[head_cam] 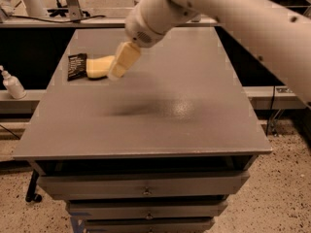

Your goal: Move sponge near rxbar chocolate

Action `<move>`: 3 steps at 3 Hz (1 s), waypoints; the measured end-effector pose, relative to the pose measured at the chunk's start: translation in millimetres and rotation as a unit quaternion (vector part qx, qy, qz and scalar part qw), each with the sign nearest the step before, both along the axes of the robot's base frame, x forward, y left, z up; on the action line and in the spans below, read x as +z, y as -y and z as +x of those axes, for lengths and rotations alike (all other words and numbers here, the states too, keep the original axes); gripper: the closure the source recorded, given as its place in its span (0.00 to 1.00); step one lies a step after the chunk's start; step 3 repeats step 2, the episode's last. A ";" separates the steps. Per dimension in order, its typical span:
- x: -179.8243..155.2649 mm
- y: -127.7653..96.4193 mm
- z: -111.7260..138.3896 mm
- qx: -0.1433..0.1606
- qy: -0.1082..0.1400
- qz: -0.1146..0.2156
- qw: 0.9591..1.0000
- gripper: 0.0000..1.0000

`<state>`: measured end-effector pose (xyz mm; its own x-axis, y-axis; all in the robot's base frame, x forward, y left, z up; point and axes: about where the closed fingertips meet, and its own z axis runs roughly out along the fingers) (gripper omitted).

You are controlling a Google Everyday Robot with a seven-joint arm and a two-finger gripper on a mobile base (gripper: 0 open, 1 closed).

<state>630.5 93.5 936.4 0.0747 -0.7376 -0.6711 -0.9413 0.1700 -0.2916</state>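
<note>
Camera view: claw [119, 67] at sponge [97, 67] nr rxbar chocolate [77, 66], print illegible.

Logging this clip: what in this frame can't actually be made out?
- Gripper, camera view: it sits at the right end of the sponge; its own body hides any contact.
- Sponge: its right end is covered by the gripper.
- Rxbar chocolate: the print is too small to read, and whether it touches the sponge is unclear.
- Arm: cut off by the top and right edges.
</note>
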 end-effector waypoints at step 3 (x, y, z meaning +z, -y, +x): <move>36.6 85.6 -22.1 0.013 0.034 0.030 0.999 0.00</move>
